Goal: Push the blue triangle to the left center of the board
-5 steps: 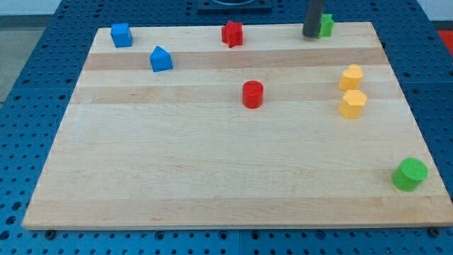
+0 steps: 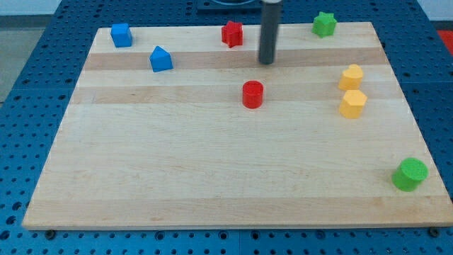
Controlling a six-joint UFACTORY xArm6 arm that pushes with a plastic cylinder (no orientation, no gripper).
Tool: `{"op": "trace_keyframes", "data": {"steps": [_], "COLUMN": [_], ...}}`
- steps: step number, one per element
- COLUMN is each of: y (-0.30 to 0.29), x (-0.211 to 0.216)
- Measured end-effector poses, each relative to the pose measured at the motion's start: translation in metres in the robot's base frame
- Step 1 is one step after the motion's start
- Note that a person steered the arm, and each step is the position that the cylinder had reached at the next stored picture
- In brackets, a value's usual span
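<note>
The blue triangle block sits near the board's top left, below and right of a blue cube. My tip is on the board right of the red star and above the red cylinder. The tip is well to the right of the blue triangle and touches no block.
A green star sits at the top right edge. A yellow heart and a yellow hexagon block stand close together at the right. A green cylinder is at the bottom right corner. The wooden board lies on a blue pegboard.
My tip has moved left and slightly down, from beside the green star to right of the red star. No block has moved.
</note>
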State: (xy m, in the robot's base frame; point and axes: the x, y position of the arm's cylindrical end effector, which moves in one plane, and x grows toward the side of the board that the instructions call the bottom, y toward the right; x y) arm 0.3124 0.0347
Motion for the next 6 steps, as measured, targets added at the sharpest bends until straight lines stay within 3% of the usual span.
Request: {"op": "trace_keyframes", "data": {"steps": [1, 3, 6], "y": [-0.065, -0.152, -0.222], "x": [0.0, -0.049, 0.002]}}
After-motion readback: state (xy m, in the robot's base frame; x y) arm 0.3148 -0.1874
